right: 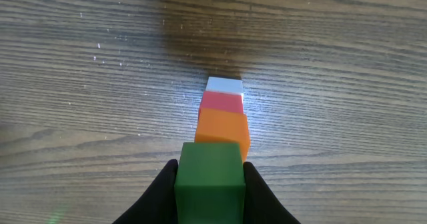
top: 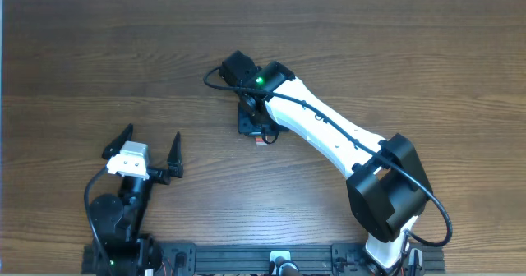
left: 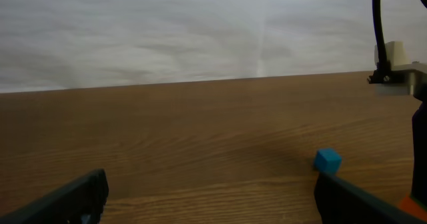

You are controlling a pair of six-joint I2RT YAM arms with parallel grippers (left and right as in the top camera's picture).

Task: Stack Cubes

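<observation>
Found green cube [right: 209, 181] clamped between the two fingers of the right end effector [right: 210, 164], closed to the cube's width on two opposite side faces. Held it directly above orange cube [right: 223, 132], the landmark for this entry. Could not tell whether green cube touched orange cube or hung just clear of it.

Logged red cube [right: 221, 103] under orange cube and white cube [right: 224, 85] under that, on the bench [top: 411, 46]. Judged the stack's long axis upright, rising from the bench toward the end effector. Noted no long axis on green cube itself; its edges looked parallel to those of orange cube, with no twist seen.

Judged the coming move to turn on that one relation: straight down along the stack's axis onto orange cube, then release. Judged any sideways offset risky with three cubes below.

Found left end effector [top: 153, 134] spread wide and holding nothing, well away from orange cube near its own base. Ranked the right arm nearer by far.

Saw blue cube [left: 327, 161] alone on the bench, off the stack and apart from orange cube, squarely on one face. Judged it the likely last piece.
</observation>
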